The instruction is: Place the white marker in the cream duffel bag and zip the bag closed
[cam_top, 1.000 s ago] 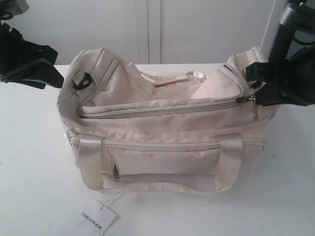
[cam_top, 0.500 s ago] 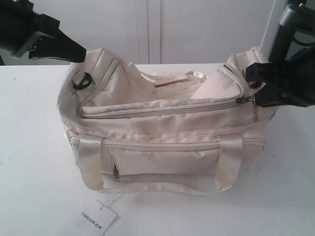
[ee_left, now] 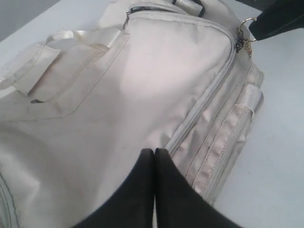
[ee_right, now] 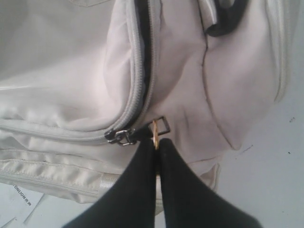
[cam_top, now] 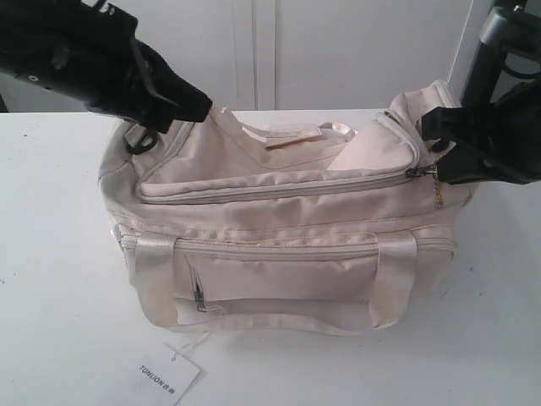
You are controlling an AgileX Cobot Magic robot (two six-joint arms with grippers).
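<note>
Cream duffel bag (cam_top: 279, 245): it sits upright on the white surface (cam_top: 59, 296), long side toward the exterior camera, with the front pocket (cam_top: 279, 283) facing out. One satin strap (cam_top: 156, 283) hangs down the front. A second strap (cam_top: 296, 134) lies across the top.

Right tool (ee_right: 156, 142): you have it at the bag's right end. Its two black fingers are clenched together on the gold ring (ee_right: 155, 129) of the main zip. The metal slider (ee_right: 118, 137) sits just beside the fingertips. Past the slider, where the zip curves around the end of the bag, a dark gap shows between the grey edges. The front run of the zip lies flat and looks closed.

Left tool (ee_left: 154, 152): the fingers are pressed tight against each other with nothing between them. The tips hang over the bag's top panel at its left end. You cannot tell from these views whether they touch the fabric. The black end ring (cam_top: 139, 139) is just below that arm in the exterior view.

White marker: it shows in no view, so you cannot tell where it lies.

Paper tag (cam_top: 169, 372): it lies flat on the surface in front of the bag, toward the left corner.
</note>
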